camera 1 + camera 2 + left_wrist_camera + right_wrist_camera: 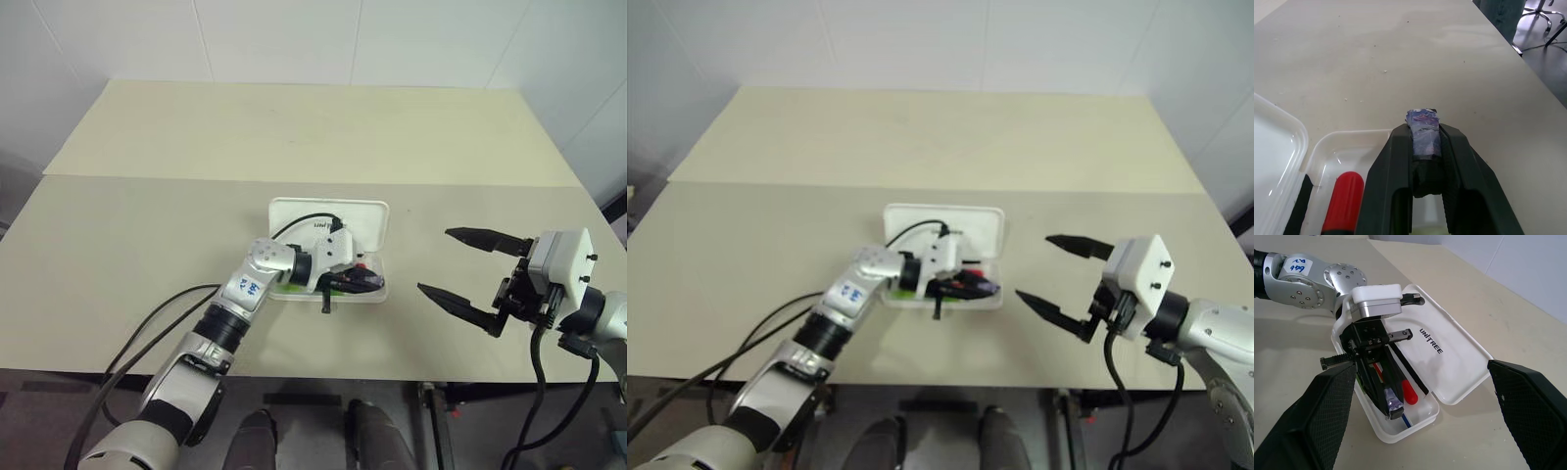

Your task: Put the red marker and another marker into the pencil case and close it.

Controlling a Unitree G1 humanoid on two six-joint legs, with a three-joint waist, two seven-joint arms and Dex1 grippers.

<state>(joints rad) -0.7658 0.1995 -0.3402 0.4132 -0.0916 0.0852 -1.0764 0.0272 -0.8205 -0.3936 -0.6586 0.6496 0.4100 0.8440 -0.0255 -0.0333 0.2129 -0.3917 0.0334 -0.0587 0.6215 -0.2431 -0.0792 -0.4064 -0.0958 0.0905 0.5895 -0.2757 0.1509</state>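
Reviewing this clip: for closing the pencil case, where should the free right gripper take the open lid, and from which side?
Take the lid at its free long edge, farthest from the tray, coming from the far side. It lies flat and open on the table, hinged along the tray, so that edge swings furthest. The left gripper sits over the tray.

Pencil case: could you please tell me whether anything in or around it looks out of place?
Nothing looks spilled or damaged. The pencil case lies open with the red marker in its tray. The left hand is shut on a dark item with a purplish end over that tray.

White pencil case (1459, 367) with black lettering, red-capped red marker (1409, 392), beige table (147, 225)
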